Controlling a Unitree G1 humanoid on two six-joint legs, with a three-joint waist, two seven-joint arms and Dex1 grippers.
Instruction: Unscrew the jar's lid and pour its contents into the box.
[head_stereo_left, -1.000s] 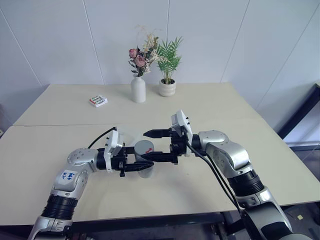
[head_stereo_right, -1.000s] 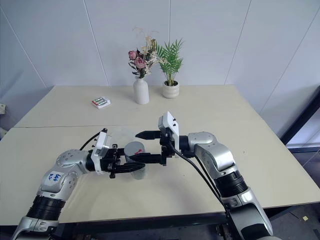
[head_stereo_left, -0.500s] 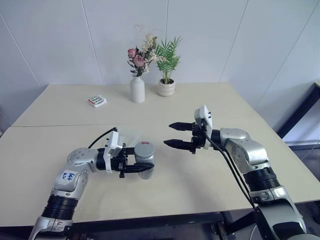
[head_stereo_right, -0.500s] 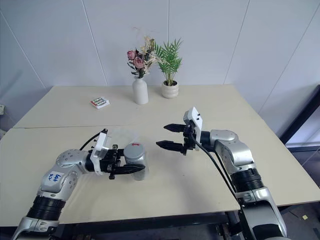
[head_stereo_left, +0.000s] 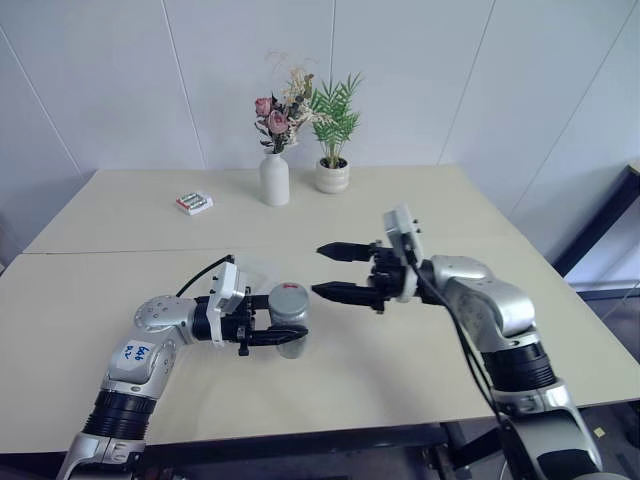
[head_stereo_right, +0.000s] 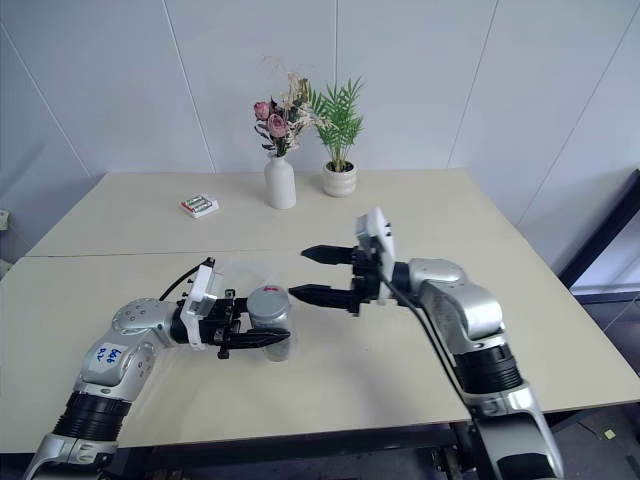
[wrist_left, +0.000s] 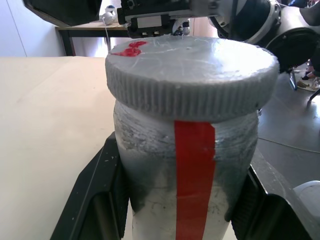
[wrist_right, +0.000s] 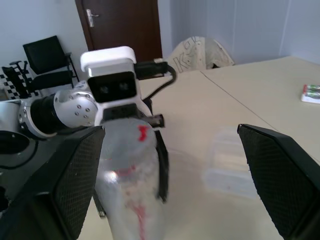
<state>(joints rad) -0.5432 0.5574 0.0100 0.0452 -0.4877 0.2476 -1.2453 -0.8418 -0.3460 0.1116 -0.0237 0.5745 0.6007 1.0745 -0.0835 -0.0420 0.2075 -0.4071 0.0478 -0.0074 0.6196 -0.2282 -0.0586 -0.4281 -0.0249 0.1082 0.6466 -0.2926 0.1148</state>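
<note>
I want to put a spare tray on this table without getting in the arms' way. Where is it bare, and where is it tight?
Bare: the table past the right arm, and the stretch between the white packet and the left arm. Tight: the middle, where the left pincer grips the jar, the open right pincer faces it, and the box lies behind.

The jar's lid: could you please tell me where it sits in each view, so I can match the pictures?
Left eye view: the lid sits left of centre, atop the jar.
Right eye view: nearer the left, before the open right gripper.
Left wrist view: upper centre.
Right wrist view: lower left.
Shared landmark: the lid's red mark.
</note>
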